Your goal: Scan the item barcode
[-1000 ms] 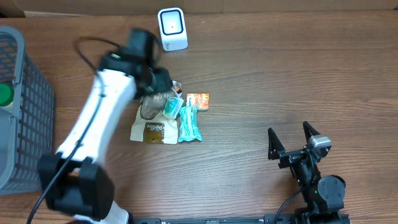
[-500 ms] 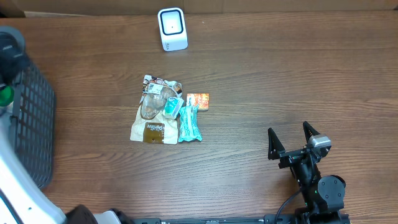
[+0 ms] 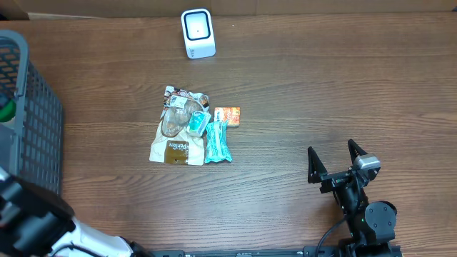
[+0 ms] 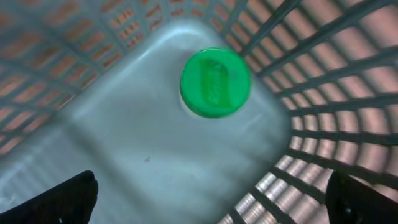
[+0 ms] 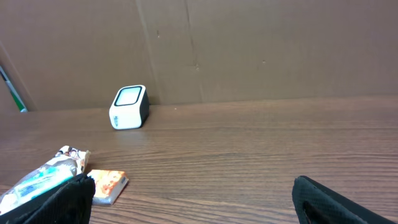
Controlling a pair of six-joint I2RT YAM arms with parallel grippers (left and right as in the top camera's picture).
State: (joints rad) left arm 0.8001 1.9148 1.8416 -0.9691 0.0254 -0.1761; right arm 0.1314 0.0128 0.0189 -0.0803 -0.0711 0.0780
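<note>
Swung away from the packet heap since a second ago, my left arm now sits at the near-left corner of the table. Its left gripper hangs released, fingers spread wide, looking down into the grey basket. On the basket floor lies a green-capped item, possibly a bottle; the view is blurred. My right gripper rests open and empty, well apart from the packets. The white scanner stands at the far edge.

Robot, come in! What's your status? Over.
Left pincer open over basket. Right pincer open, empty. Packets lie on table. Nothing blocking scanner.
</note>
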